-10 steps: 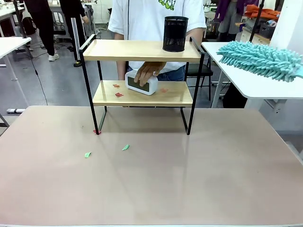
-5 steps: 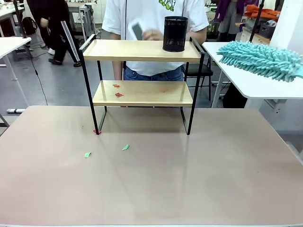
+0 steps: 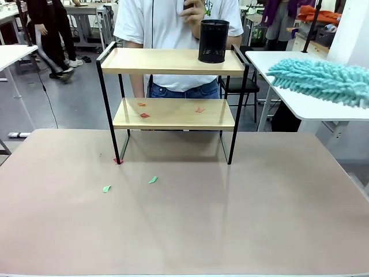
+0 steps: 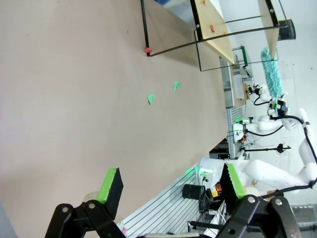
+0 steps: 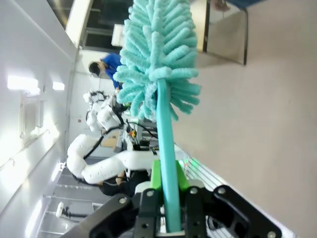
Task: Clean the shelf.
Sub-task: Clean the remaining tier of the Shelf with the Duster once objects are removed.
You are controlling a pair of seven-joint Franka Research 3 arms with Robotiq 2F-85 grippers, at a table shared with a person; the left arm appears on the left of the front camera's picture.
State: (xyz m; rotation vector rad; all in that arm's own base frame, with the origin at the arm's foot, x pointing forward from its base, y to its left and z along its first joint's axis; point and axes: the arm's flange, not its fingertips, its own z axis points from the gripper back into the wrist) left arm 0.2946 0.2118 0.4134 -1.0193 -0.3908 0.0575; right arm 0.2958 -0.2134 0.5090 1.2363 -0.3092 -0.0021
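Note:
The shelf (image 3: pixel 173 115) stands at the far middle of the tan table, with a black mesh pen holder (image 3: pixel 213 41) on its top board. Small red scraps (image 3: pixel 145 115) lie on its lower board, and another red scrap (image 3: pixel 117 161) sits by its left foot. Two green scraps (image 3: pixel 153 180) lie on the table in front. My right gripper (image 5: pixel 168 191) is shut on the handle of a teal fluffy duster (image 5: pixel 158 54), which hovers blurred at the right (image 3: pixel 323 78). My left gripper (image 4: pixel 172 183) is open above bare table, far from the shelf (image 4: pixel 218 37).
A person in a white shirt stands behind the shelf with a hand (image 3: pixel 195 10) raised to chest height. A white side table (image 3: pixel 305 105) stands at the right under the duster. Another white table (image 3: pixel 11 55) is at the far left.
The person took a white clock off the lower board and lifted it up behind the shelf. The duster has shifted a little to the right and down, now blurred.

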